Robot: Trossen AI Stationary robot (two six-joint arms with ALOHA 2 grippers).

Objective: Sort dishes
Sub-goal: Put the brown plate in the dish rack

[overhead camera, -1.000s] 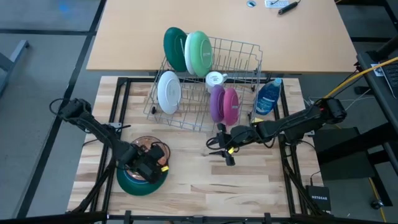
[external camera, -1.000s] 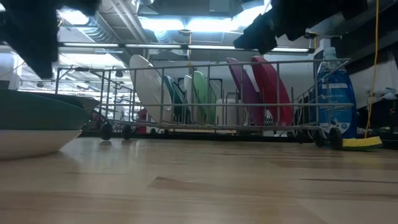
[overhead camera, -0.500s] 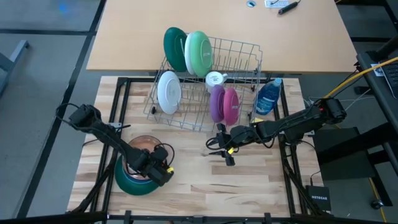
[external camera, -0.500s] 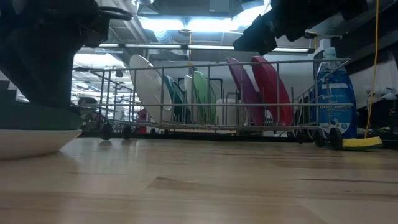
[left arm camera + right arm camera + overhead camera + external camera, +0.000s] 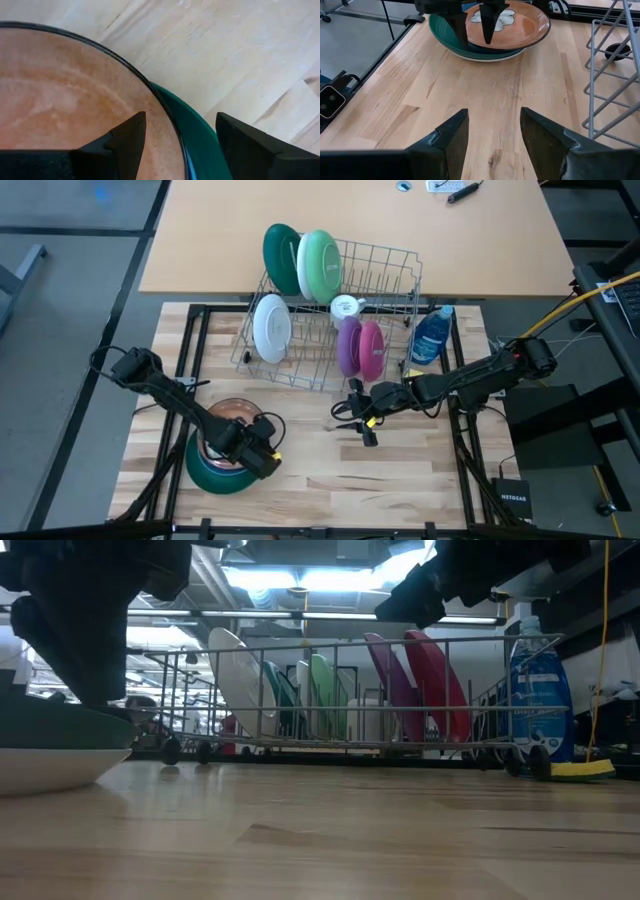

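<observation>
We have at least three dishes stacked near-left | left gripper open astride orange plate rim | right gripper open | rack still full

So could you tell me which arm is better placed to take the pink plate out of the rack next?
Right. Its open gripper hangs just before the pink plate; the left gripper is over the stacked plates.

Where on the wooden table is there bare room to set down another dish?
Bare wood runs along the near edge of the table, between the dark green bowl and the right gripper. The far half is crowded: the dish rack and soap bottle fill it. The left gripper, jaws open, hangs over the orange plate in that bowl.
</observation>
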